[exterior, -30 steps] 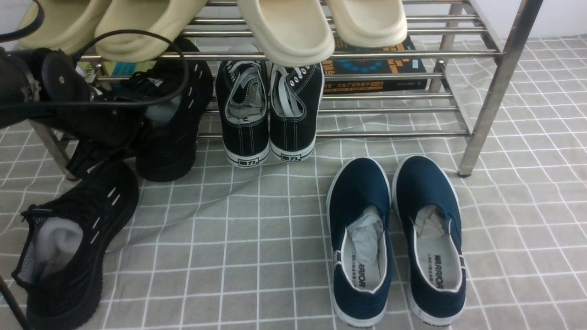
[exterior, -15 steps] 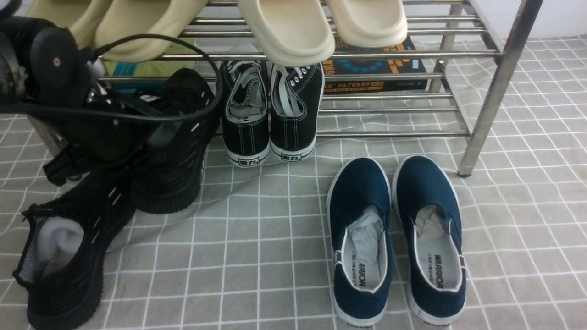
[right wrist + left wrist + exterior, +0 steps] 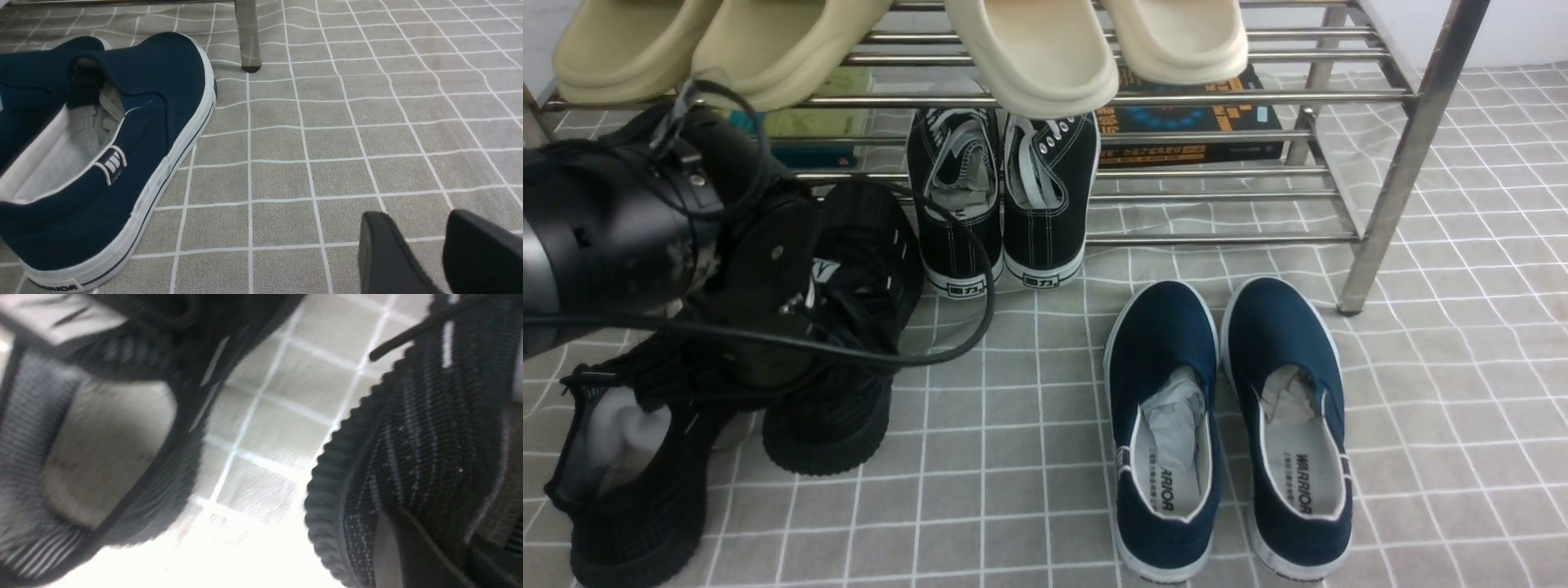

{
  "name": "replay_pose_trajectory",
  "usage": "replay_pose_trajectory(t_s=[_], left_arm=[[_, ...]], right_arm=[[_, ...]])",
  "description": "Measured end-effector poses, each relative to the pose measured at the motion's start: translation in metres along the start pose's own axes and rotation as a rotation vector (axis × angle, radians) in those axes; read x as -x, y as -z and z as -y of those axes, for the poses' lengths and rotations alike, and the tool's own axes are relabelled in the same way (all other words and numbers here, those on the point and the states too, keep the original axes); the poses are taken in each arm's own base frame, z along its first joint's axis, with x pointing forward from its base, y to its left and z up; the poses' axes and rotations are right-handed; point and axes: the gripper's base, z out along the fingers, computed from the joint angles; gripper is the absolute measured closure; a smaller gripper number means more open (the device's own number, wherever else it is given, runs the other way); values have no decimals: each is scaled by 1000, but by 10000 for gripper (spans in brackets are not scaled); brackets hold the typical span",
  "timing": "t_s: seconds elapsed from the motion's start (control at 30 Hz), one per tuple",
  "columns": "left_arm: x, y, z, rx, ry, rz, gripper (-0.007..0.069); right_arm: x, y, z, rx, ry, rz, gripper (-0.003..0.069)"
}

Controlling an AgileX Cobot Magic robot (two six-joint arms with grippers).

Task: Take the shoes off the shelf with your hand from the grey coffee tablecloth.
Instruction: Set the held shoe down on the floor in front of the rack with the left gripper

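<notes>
Left arm has swung back toward the camera over the last second. It carries the second black knit sneaker with it: the sneaker was on the lower tier of the chrome shelf and is now clear of the bars. It sits at 9 o'clock in the front view, heel sole low over or on the grey checked tablecloth; contact can't be confirmed. The first black knit sneaker lies on the cloth at 8 o'clock, just beside it, and the left wrist view shows a strip of cloth between the two. Left gripper: jaws are hidden behind the wrist and the looping cable. The sneaker tracks the arm and hangs tilted, so it reads as clamped on the collar. Right gripper is parted and holds nothing, low over bare cloth near the navy slip-ons at 5 o'clock. Black canvas sneakers at 12 o'clock and beige slides above are unmoved. Judgement: both knit shoes are off the shelf and the task is nearly done. What remains is to set this one flat and release, with a risk that it tips onto its mate.
</notes>
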Motion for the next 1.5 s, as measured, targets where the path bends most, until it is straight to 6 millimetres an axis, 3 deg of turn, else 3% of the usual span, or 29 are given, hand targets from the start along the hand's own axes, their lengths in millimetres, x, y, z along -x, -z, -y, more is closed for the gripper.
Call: replay_pose_trajectory(t_s=[0.27, 0.63, 1.0, 1.17, 1.3, 1.5], left_arm=[[-23, -22, -14, 56, 34, -61, 595], [-28, -24, -20, 100, 10, -87, 595], [-42, -38, -27, 83, 94, -95, 590], [-42, -36, -28, 98, 89, -105, 552], [-35, -17, -29, 95, 70, -108, 466], [-23, 50, -52, -48, 41, 26, 319]], right_arm=[[0, 0, 0, 0, 0, 0, 420], [0, 0, 0, 0, 0, 0, 420], [0, 0, 0, 0, 0, 0, 420], [0, 0, 0, 0, 0, 0, 420], [0, 0, 0, 0, 0, 0, 420], [0, 0, 0, 0, 0, 0, 420]])
